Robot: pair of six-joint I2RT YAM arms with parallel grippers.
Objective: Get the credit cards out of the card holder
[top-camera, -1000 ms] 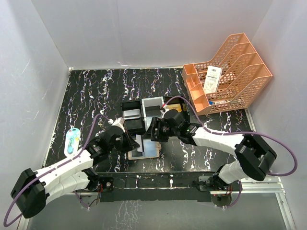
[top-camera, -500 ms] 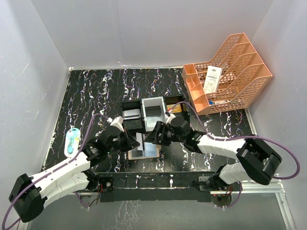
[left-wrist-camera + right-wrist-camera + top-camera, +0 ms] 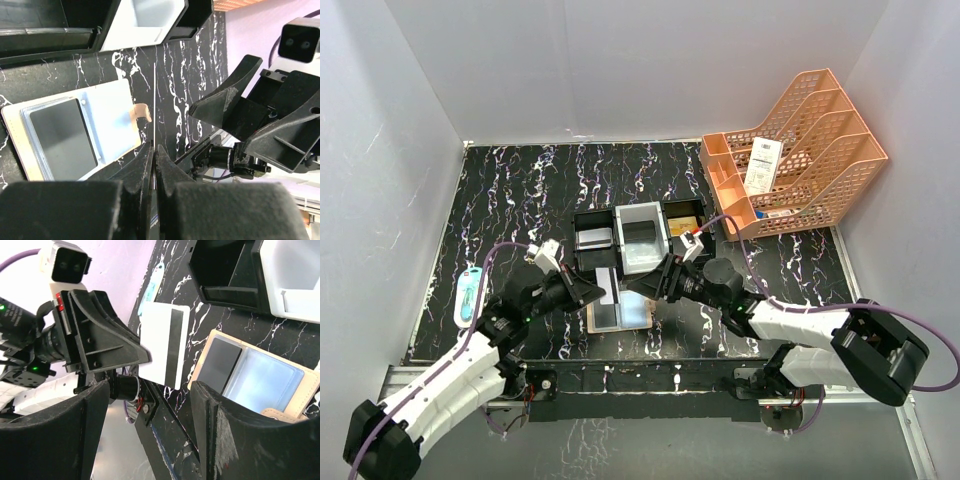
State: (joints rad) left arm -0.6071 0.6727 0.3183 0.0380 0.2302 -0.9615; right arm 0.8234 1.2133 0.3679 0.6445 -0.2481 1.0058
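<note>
- A white credit card (image 3: 164, 351) is pinched by the left hand (image 3: 154, 150) above the bench (image 3: 520, 200).
- The right hand (image 3: 645, 283) is held spread.
- The card holder (image 3: 620, 315) is laid open beside the tray (image 3: 640, 235), with a dark card (image 3: 62, 132) seated inside.

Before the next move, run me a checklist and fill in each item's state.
1. Left gripper shut on the white striped card: ok.
2. That card lifted clear of the card holder: ok.
3. Right gripper open and empty: ok.
4. Card holder lying open on the table: ok.
5. Card holder emptied: not ok, a dark card sits in one slot.
6. Right fingers touching the holder: no.
</note>
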